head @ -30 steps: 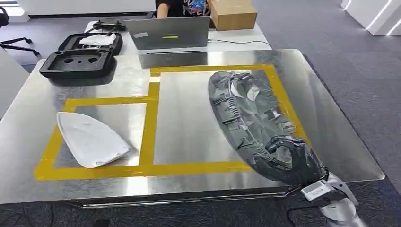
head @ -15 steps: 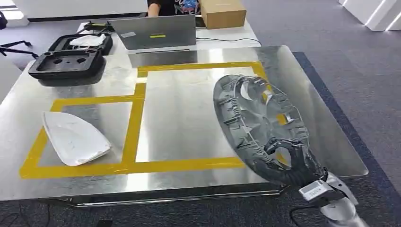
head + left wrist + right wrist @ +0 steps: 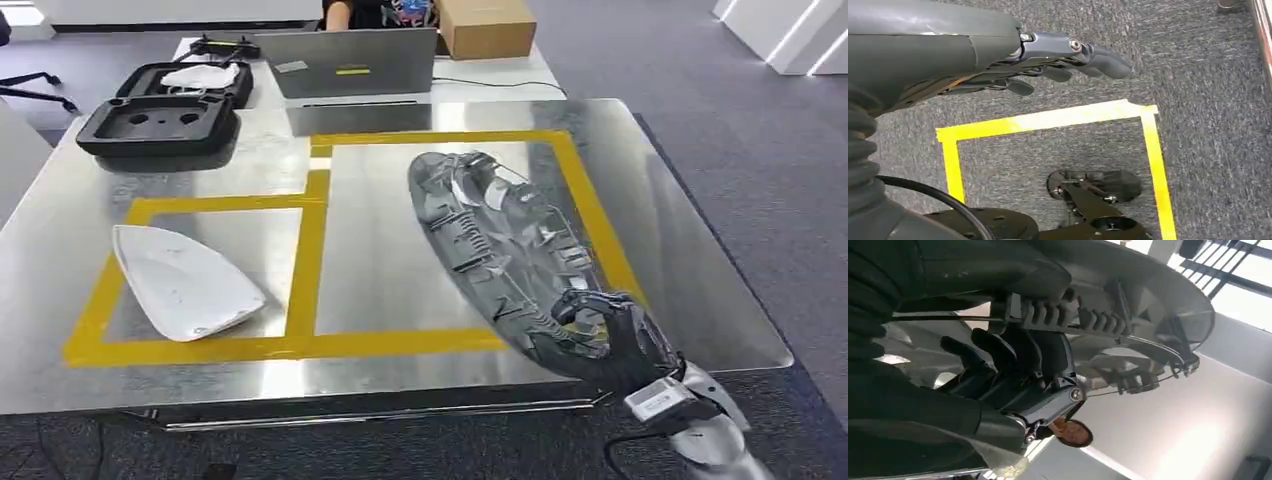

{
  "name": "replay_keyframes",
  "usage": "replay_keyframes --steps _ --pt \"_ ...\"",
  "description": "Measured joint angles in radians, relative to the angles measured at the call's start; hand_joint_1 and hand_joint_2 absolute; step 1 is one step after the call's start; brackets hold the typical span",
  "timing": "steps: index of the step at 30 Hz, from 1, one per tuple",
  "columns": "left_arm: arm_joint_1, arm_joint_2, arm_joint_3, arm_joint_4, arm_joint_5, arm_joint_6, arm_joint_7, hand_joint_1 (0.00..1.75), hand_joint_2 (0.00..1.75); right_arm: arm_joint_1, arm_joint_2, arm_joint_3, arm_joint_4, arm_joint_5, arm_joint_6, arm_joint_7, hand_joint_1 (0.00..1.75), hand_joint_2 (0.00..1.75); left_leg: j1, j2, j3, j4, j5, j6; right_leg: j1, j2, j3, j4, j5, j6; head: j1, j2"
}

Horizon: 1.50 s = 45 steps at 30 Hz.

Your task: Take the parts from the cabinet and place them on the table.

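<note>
**Wheel cover held tilted over the table, not yet set down**

The right robot hand [image 3: 612, 335] grips the near rim of the dark wheel cover [image 3: 500, 250], fingers curled through its ribs as the right wrist view shows [image 3: 1013, 360]. The cover hangs tilted above the larger yellow-taped box [image 3: 320, 345] on the steel table [image 3: 60, 260]; whether its far edge touches the surface cannot be told. The left robot hand [image 3: 1058, 65] hangs over the carpet, holding nothing, its fingers loosely extended.

Risks, as I judge them: the grip sits on one edge of a broad, flat part, so the weight levers against the fingers and the cover could twist or slip out. Releasing it while tilted could let it slap down and slide on the slick metal, out of the taped box or towards the near table edge, which lies just below the hand.

Count: one wheel cover, one white shell-shaped part [image 3: 180, 283] lying in the smaller taped box, two taped boxes, two black foam trays [image 3: 160, 125], one laptop [image 3: 350, 65], one cardboard box [image 3: 485, 25].
</note>
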Motion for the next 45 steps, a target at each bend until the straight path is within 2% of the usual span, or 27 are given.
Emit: replay_keyframes --steps 4,10,14,19,24,27,32,37,45 --pt "0.000 0.000 0.000 0.000 -0.003 0.000 0.000 0.00 1.75 -0.003 -0.001 0.006 0.005 0.007 0.002 0.007 1.75 1.75 -0.001 0.000 -0.001 0.001 0.000 0.002 -0.001 0.000 0.000 0.000 0.001 0.002 0.000 0.000" --pt "-0.003 0.000 -0.003 0.000 -0.027 -0.008 -0.006 0.00 1.75 -0.104 -0.009 0.042 0.078 0.072 0.022 0.086 1.75 1.75 0.000 0.002 -0.002 0.001 0.002 0.004 -0.001 0.003 -0.003 0.000 0.004 0.006 -0.001 0.000" --pt "-0.009 -0.003 -0.006 0.000 -0.046 -0.024 -0.011 0.00 1.75 -0.255 -0.010 0.114 0.248 0.137 0.012 0.157 1.75 1.75 0.000 0.002 -0.002 0.001 0.005 0.005 0.000 0.003 -0.004 0.000 0.005 0.006 -0.001 0.000" --pt "-0.013 -0.008 -0.025 0.000 -0.070 -0.039 0.005 0.00 1.75 -0.417 -0.008 0.207 0.498 0.208 -0.030 0.199 1.75 1.75 0.001 0.002 -0.003 0.001 0.006 0.005 0.001 0.002 -0.004 0.001 0.006 0.005 -0.001 0.000" --pt "-0.012 -0.010 -0.033 0.000 -0.080 -0.048 0.009 0.00 1.75 -0.518 0.009 0.269 0.727 0.248 -0.062 0.204 1.75 1.75 0.001 0.001 -0.004 0.001 0.006 0.004 0.001 0.000 -0.004 0.001 0.006 0.005 -0.001 0.000" --pt "-0.012 -0.010 -0.034 0.000 -0.081 -0.048 0.010 0.00 1.75 -0.544 0.014 0.286 0.790 0.251 -0.068 0.203 1.75 1.75 0.001 0.001 -0.004 0.001 0.006 0.004 0.001 0.001 -0.004 0.001 0.006 0.005 0.000 0.000" --pt "-0.012 -0.010 -0.034 0.000 -0.081 -0.048 0.010 0.00 1.75 -0.546 0.014 0.288 0.795 0.251 -0.068 0.203 1.75 1.75 0.001 0.001 -0.004 0.001 0.006 0.004 0.001 0.001 -0.004 0.001 0.006 0.005 0.000 0.000" --pt "-0.013 -0.010 -0.037 0.000 -0.082 -0.058 0.012 0.00 1.75 -0.581 0.025 0.314 0.873 0.265 -0.069 0.212 1.75 1.75 0.001 0.001 -0.004 0.001 0.005 0.005 0.001 0.001 -0.004 0.000 0.006 0.005 0.000 0.000" --pt "-0.015 -0.010 -0.055 0.000 -0.095 -0.098 0.020 0.00 1.75 -0.678 0.105 0.357 1.098 0.338 -0.124 0.223 1.75 1.75 0.001 0.003 -0.002 0.000 0.006 0.004 0.001 0.004 -0.004 0.000 0.007 0.004 -0.001 0.000"
